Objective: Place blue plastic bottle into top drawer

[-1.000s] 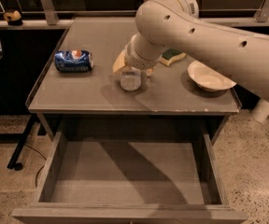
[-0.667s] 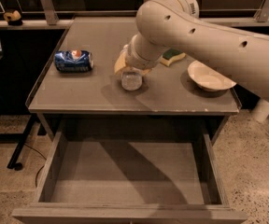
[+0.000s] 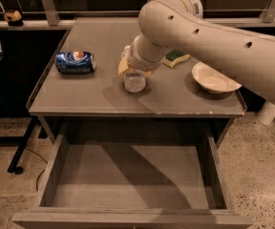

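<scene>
The blue plastic bottle is at the middle of the grey table. Only its clear rounded end, pointing toward me, and a bit of its cap end show; the rest is hidden under the arm. My gripper is at the end of the big cream arm, right at the bottle's middle and mostly hidden by the wrist. The top drawer is pulled out below the table's front edge, and its flat grey bottom is bare.
A dark blue soda can lies on its side at the table's left. A white bowl sits at the right, with a green and yellow sponge behind the arm. A cable and stand foot are on the floor at left.
</scene>
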Action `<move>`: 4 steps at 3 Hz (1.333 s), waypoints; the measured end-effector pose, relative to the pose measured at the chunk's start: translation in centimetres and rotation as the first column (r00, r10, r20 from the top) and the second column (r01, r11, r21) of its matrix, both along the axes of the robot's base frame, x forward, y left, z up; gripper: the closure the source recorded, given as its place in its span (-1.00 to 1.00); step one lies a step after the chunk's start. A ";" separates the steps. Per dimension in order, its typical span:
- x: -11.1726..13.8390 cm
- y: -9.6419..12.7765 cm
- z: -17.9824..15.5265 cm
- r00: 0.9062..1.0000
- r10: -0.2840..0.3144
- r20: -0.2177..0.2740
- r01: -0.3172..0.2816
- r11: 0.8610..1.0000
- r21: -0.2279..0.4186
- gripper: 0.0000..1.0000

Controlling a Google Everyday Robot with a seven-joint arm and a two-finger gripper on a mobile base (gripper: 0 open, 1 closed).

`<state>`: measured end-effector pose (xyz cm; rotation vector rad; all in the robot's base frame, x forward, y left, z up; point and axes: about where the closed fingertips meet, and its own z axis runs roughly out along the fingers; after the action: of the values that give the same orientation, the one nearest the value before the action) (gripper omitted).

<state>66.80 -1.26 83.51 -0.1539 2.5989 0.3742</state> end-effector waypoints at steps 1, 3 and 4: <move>0.0 0.0 0.3 1.000 0.000 0.000 0.000 1.000 0.000 1.00; -2.1 -3.1 2.4 0.989 0.127 0.071 -0.131 0.990 0.052 1.00; -4.1 -5.2 3.5 0.974 0.195 0.118 -0.206 0.974 0.090 1.00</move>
<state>62.73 -6.44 87.01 -0.3932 2.4569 0.5539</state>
